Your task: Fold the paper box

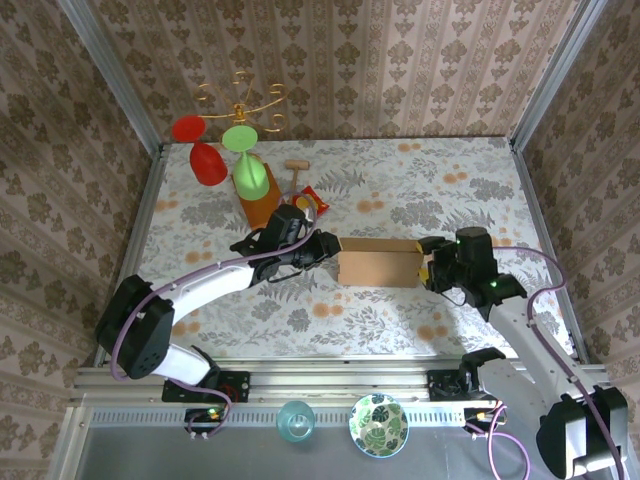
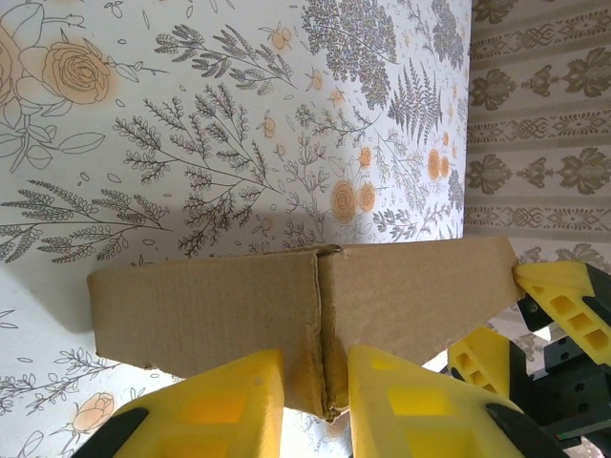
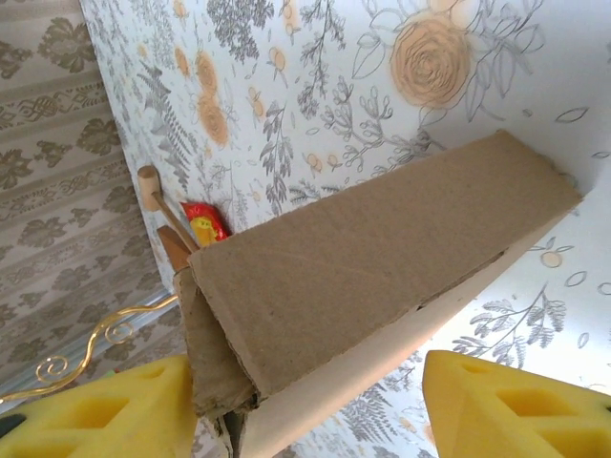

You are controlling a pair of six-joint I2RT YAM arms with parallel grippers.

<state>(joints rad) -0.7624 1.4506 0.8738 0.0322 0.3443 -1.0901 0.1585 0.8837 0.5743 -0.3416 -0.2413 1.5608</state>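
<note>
Two robot arms reach in from the near edge of a floral-patterned desk (image 1: 400,180) and meet at the paper box (image 1: 378,262), which is near the desk's middle as a brown shape with panels meeting at an angle, long side running left to right. The left pincer (image 1: 328,250) sits at the box's left end and the right pincer (image 1: 428,268) at its right end, so the box lies directly between them. In the left wrist view, the two yellow fingers (image 2: 224,405) stand narrow, close on either side of a creased fold where two cardboard panels meet. The fold dips into the gap between them, but whether they press on it cannot be told. Beyond the far end of the cardboard, the other pincer's yellow fingers appear. In the right wrist view, the yellow fingers (image 3: 506,405) stand wide apart with the box's end between them. One finger is beside a bent flap at the box's corner, and the other is clear of the cardboard, with patterned desk showing between. Behind the box, toward the left back of the desk, are a small red-yellow packet (image 1: 312,200), an orange-brown wooden board (image 1: 258,205), and a red cup (image 1: 205,160) and a green cup (image 1: 250,170) near a gold wire stand (image 1: 240,100).
</note>
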